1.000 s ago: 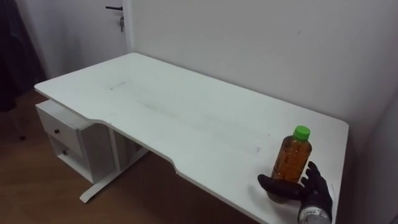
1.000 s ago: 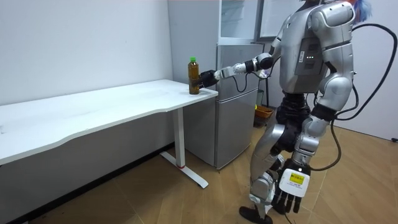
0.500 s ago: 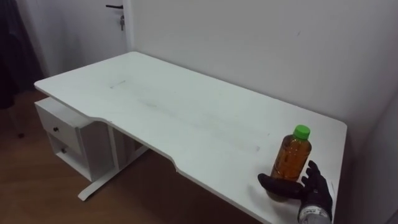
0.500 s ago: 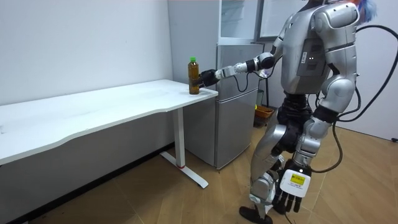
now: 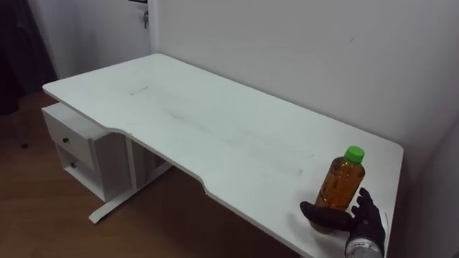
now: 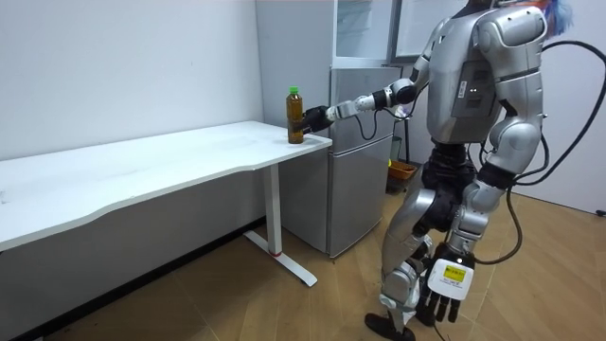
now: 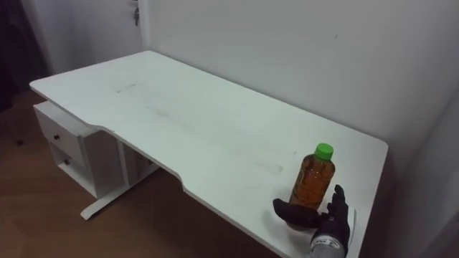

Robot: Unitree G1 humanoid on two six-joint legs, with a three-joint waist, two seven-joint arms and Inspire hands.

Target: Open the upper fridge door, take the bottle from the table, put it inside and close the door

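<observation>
the bottle (image 5: 343, 188) is showing as a clear plastic one filled with amber liquid, topped with a bright green cap (image 5: 353, 153). it is standing upright on the white table (image 5: 215, 129), close to the table's right end and near edge.

the right hand (image 5: 366, 226) is coming in from the lower right and is sitting at the bottle's foot. its dark thumb is curling across the near side of the base from the left, and the other fingers (image 5: 366, 203) are rising against the right side of the bottle, so the hand is closing round the lower part. the bottle's base is resting on the tabletop. in the room view the left hand (image 6: 443, 284) is hanging low beside the robot's leg with its fingers loose.

the tabletop is stretching away to the far left along a pale wall (image 5: 301, 57). a white drawer unit (image 5: 68, 140) is sitting under its left end, on a brown wooden floor (image 5: 43, 222). in the room view the robot is standing upright at the table's end, just in front of a grey fridge (image 6: 355, 161), with its right arm reaching out to the bottle.
</observation>
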